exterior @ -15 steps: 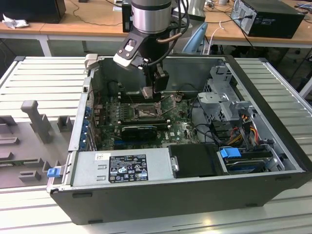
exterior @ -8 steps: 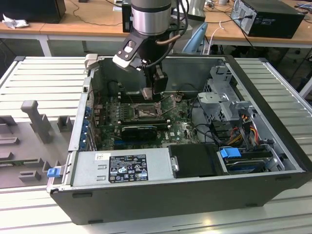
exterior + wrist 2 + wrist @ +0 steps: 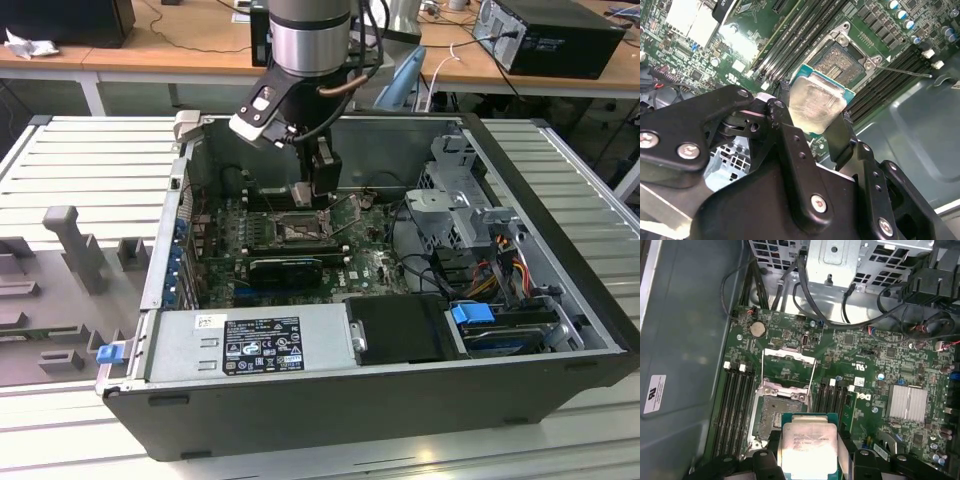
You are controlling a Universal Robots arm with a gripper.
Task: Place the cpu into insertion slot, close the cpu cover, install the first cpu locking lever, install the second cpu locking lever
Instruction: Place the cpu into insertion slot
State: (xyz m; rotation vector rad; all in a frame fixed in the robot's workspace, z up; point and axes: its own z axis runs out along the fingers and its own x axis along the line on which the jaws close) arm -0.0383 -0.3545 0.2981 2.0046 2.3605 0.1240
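My gripper (image 3: 809, 456) is shut on the cpu (image 3: 809, 442), a square chip with a silvery top and green edges, held flat between the two black fingers (image 3: 782, 117). In both wrist views the chip hangs a little above the insertion slot (image 3: 774, 416), partly over one edge of it. The slot's dark pin field (image 3: 842, 62) lies bare. The cpu cover (image 3: 788, 370), a silvery frame with a square cut-out, stands flipped open at the slot's far side. A thin metal locking lever (image 3: 905, 71) sticks out beside the slot. In the exterior view the gripper (image 3: 318, 195) is low inside the open computer case.
Long black memory slots (image 3: 735, 405) flank the socket on both sides. A ribbed silver heat sink (image 3: 907, 402) sits on the board. Black cables (image 3: 805, 305) and a metal drive cage (image 3: 465, 205) lie close by. The case walls (image 3: 560, 220) and power supply (image 3: 250, 345) box in the space.
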